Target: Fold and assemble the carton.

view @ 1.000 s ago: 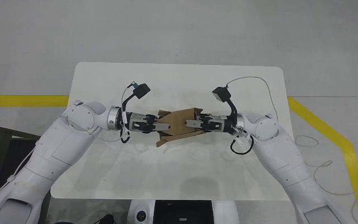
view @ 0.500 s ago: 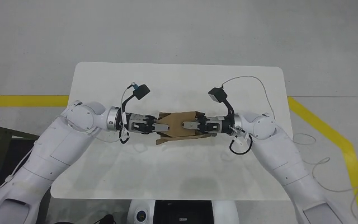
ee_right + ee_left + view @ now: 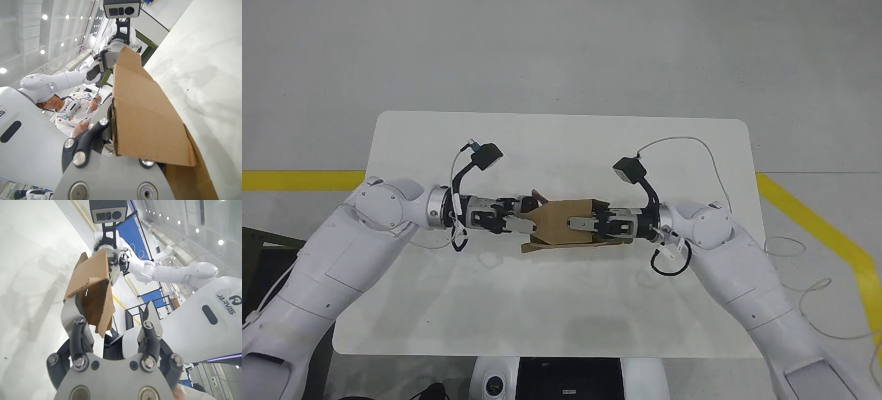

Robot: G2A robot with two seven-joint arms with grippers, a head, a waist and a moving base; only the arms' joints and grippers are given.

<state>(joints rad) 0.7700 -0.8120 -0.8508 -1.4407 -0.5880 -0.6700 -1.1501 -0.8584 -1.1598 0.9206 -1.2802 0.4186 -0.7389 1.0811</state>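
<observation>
Over table (image 3: 542, 135), carton (image 3: 560, 222) in right tool (image 3: 588, 225), left tool (image 3: 524, 222) opened

A white desk (image 3: 422, 140) is sitting on a pale grey floor (image 3: 562, 50), with a yellow line (image 3: 292, 180) running in from the left edge. Round ceiling lights (image 3: 44, 16) are glowing at upper right, and blue wall panels (image 3: 132, 236) are showing at upper centre.

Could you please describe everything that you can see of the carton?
The carton is plain brown corrugated cardboard, a half-opened sleeve with loose end flaps, held lengthwise between the arms over the middle of the white table. The right gripper clamps one wall at one end; the open left gripper has one finger at the open other end.
</observation>
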